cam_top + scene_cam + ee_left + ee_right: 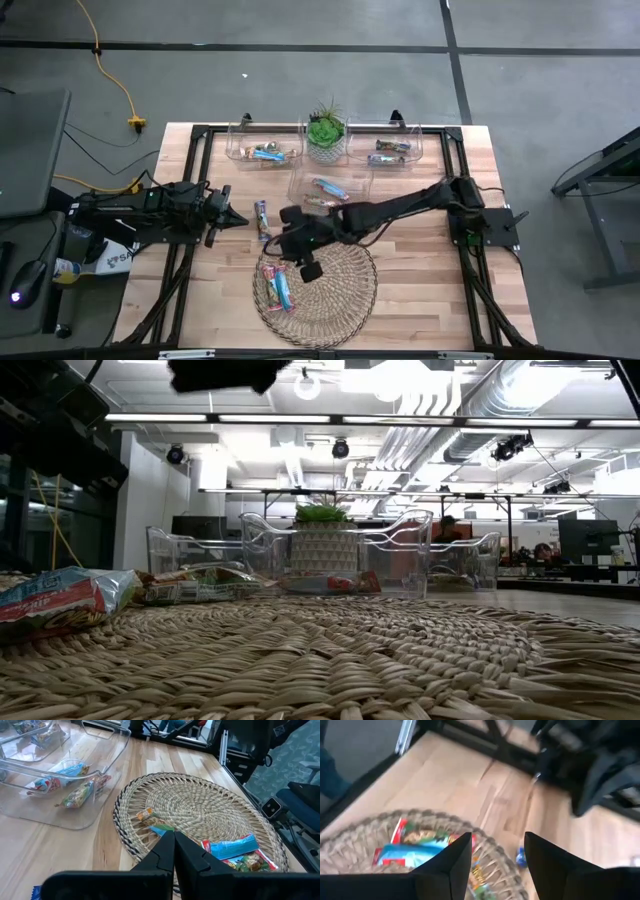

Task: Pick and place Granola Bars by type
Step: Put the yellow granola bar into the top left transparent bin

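Several granola bars (278, 286) in blue and red wrappers lie flat on the left part of the round wicker tray (335, 300), and they also show in the right wrist view (420, 847) and the low view (60, 600). Another bar (262, 220) lies on the table beyond the tray's left rim. My right gripper (292, 250) hovers open above the tray's far left part, over the bars, with nothing between its fingers (497, 852). My left gripper (174, 851) stays shut at the table's left side, pointing toward the tray.
Three clear bins hold sorted bars: far left (262, 152), far right (386, 150) and middle (330, 186). A potted plant (325, 135) stands between the far bins. Bare wood lies right of the tray (430, 280).
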